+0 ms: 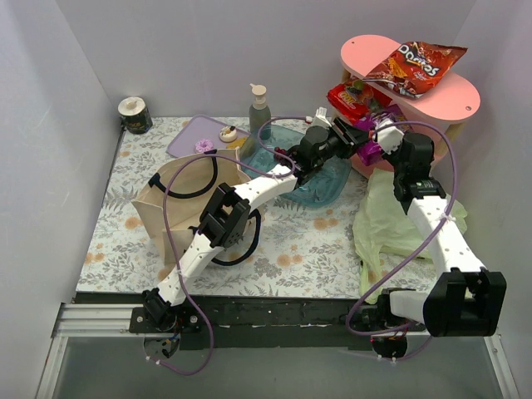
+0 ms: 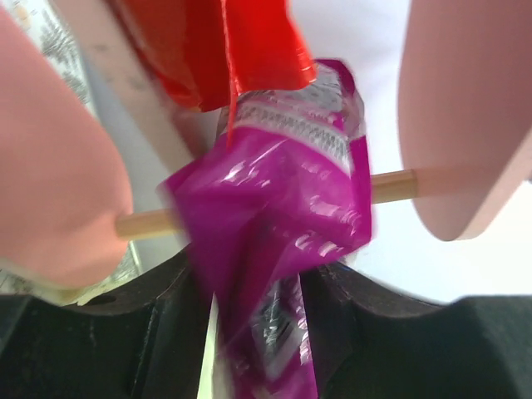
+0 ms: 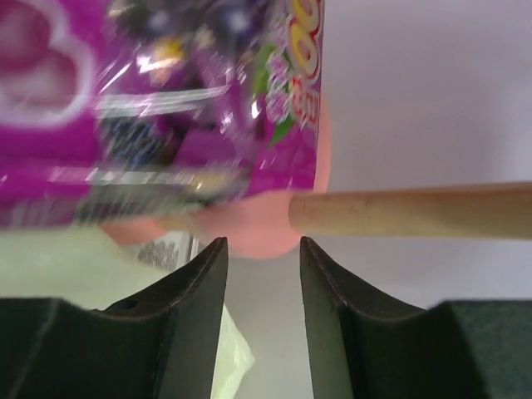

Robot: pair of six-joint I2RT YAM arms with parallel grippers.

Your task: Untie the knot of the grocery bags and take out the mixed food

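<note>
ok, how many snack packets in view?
3: dark-red Doritos chip bag atop the pink shelf, red packet below it, glossy purple packet at the left gripper. More may be hidden.

This looks like a robotics lab booth: plain white partition walls (image 1: pixel 66 100) box in a floral-covered surface (image 1: pixel 316 249), and two robot arms (image 1: pixel 249 193) are bolted to a metal rail (image 1: pixel 91 320).

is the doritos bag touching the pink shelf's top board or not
Touching. The top external view shows the Doritos bag lying flat on the pink shelf's top board, with no gap under it.
</note>
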